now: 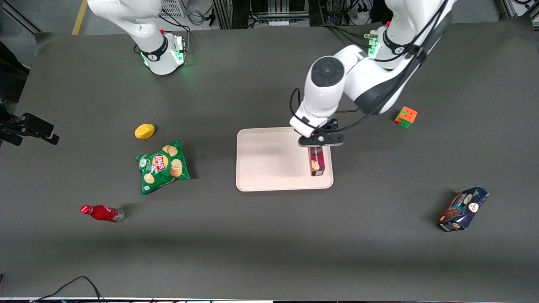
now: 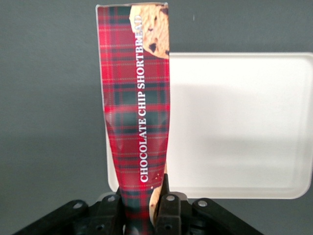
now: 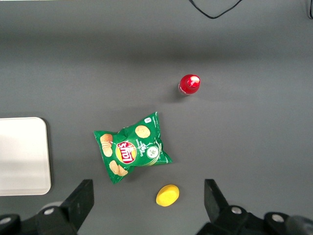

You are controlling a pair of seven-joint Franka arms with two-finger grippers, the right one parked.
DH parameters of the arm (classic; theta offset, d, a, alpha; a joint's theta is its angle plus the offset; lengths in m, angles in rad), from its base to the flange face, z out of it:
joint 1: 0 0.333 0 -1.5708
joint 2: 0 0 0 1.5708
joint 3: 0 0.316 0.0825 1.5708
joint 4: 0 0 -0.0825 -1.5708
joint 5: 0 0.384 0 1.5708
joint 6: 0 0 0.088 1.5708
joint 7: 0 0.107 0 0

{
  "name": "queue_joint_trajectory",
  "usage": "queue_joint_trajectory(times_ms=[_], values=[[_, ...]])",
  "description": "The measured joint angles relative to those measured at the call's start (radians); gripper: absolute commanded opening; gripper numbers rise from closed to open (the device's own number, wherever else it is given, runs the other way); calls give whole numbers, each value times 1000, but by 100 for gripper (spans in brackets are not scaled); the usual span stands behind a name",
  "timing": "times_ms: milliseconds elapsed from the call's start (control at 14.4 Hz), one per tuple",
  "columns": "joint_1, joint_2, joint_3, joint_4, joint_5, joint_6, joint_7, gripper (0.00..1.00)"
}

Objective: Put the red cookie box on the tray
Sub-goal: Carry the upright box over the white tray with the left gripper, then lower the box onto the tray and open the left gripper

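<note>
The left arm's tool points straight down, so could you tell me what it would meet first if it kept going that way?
Probably the tray. The tool is shut on the red cookie box, which hangs below it over the tray's edge nearest the working arm, so the box's lower end would touch first; remaining height is unclear.

One pale pink tray, one red cookie box above it in the gripper, one Lay's chip bag, one lemon, one red bottle, one puzzle cube, one blue cookie box
</note>
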Motion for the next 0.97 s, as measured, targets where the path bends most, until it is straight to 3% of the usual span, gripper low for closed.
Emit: queue_joint_trajectory(times_ms=[209, 557, 974], values=[[-17, 65, 3, -59, 68, 103, -44, 18], [-16, 158, 25, -79, 201, 128, -65, 19], [-16, 216, 34, -86, 222, 172, -91, 18]])
